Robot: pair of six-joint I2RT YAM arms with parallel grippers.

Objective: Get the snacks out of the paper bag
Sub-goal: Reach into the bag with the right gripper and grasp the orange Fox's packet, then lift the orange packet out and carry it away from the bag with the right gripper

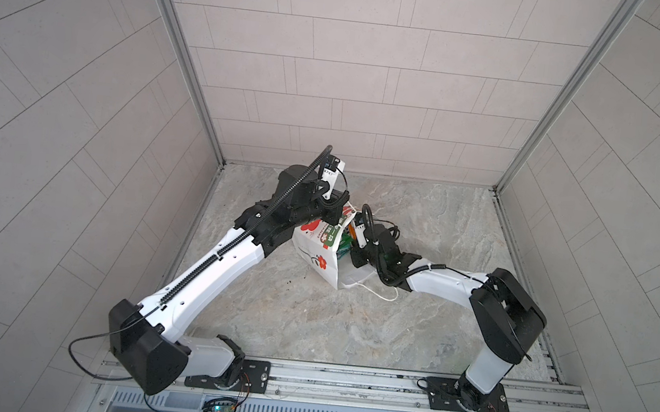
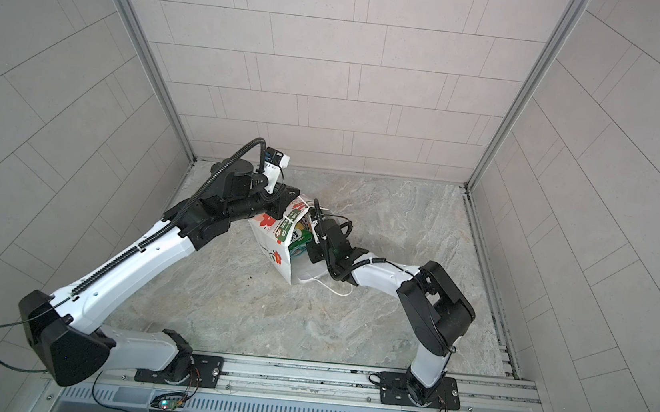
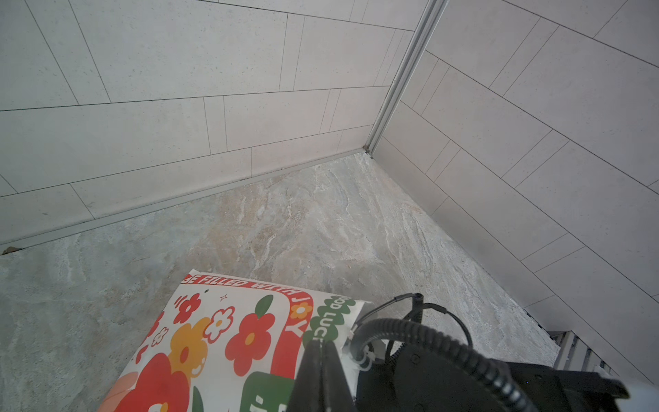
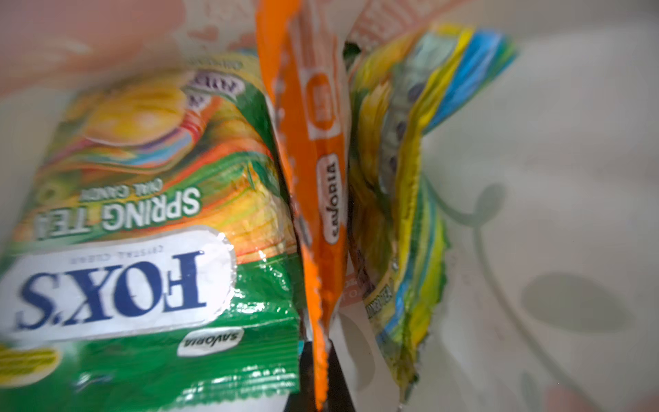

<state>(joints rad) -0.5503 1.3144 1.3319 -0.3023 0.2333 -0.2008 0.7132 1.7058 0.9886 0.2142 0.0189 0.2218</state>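
Paper, white with printed flowers, makes up the largest item: one paper bag (image 1: pixel 317 256). It lies tipped on the table (image 1: pixel 286 328), with its mouth turned toward the right arm. Treat it as light, easily creased and liable to tear. The folded rim is judged the soundest place to hold.

Inside the bag sit the pouches (image 2: pixel 299 240); none lies outside it. Your right wrist view lets you count three for certain:
- One green pouch (image 4: pixel 142 267), marked FOX'S.
- One orange pouch (image 4: pixel 321 160), edge-on beside the green one.
- One yellow-and-blue pouch (image 4: pixel 410 178), on the orange one's far side.

That last bundle may be more than one pouch; the blur does not let you tell. Expect all of them to be light, glossy, crinkly and slippery, with loose contents that shift. The flat sealed edge is judged the best purchase. A grip across the filled belly would likely slide.

Two grippers are present:
- The left gripper (image 3: pixel 319 360) has its fingers pressed together on the bag's rim, holding the mouth up.
- The right gripper (image 4: pixel 322 371) is inside the bag, pinching the orange pouch by its serrated edge.

One white cord handle (image 1: pixel 383 295) lies on the table just beside the bag's mouth. Mind that it does not snag.
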